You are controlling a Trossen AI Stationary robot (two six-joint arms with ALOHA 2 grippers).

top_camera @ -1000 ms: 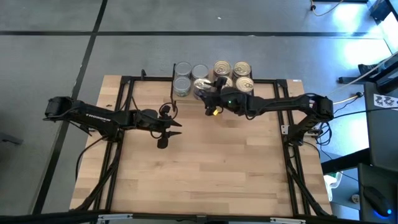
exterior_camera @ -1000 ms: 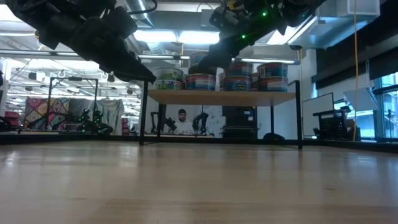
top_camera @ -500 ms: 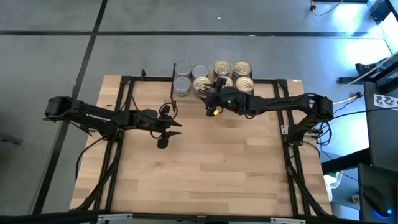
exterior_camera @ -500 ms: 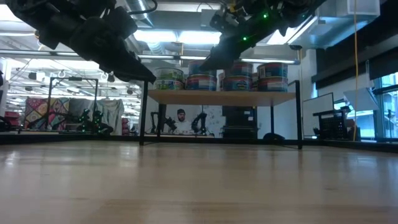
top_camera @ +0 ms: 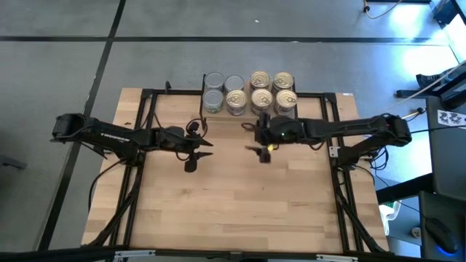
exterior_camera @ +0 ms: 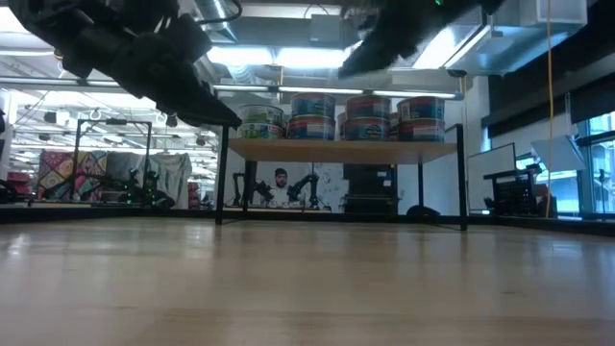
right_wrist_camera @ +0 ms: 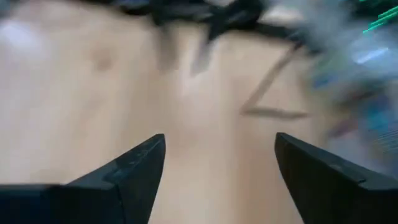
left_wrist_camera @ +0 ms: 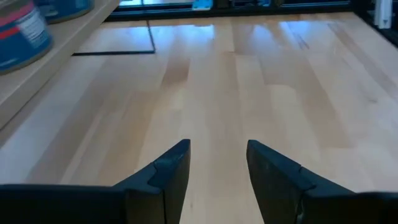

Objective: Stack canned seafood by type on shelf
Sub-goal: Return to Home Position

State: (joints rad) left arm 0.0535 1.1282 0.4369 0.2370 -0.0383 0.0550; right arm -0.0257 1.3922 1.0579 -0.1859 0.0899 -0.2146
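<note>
- Along the top middle of the high view, the canned seafood (top_camera: pixel 261 98) sits packed together on the shelf (exterior_camera: pixel 341 151), at the far edge of the bench (top_camera: pixel 233 211).
- Three silver-topped tins (top_camera: pixel 213 80) fill the left part of the group. Five gold-topped tins (top_camera: pixel 282 78) fill the middle and right, side by side and touching.
- Seen in the low view, the tins stand two high in four stacks across the board, the left stack with green-and-white labels and the others with blue and pink-red ones. The board rests on thin black legs above the bench.
- The right gripper (top_camera: pixel 259 151) hangs over bare wood just below the shelf in the high view, slightly right of centre and clear of the tins. Its fingers (right_wrist_camera: pixel 134 168) are spread wide with nothing between them.
- The left gripper (top_camera: pixel 204 148) hovers left of centre, below the shelf's left end and apart from the right one. Its fingers (left_wrist_camera: pixel 168 174) are parted by a narrow gap and hold nothing.
- At the upper left corner of the left wrist view, one blue-and-red tin and part of another show on the shelf.
- A person (exterior_camera: pixel 281 187) shows in the room behind, between the shelf's legs in the low view.
</note>
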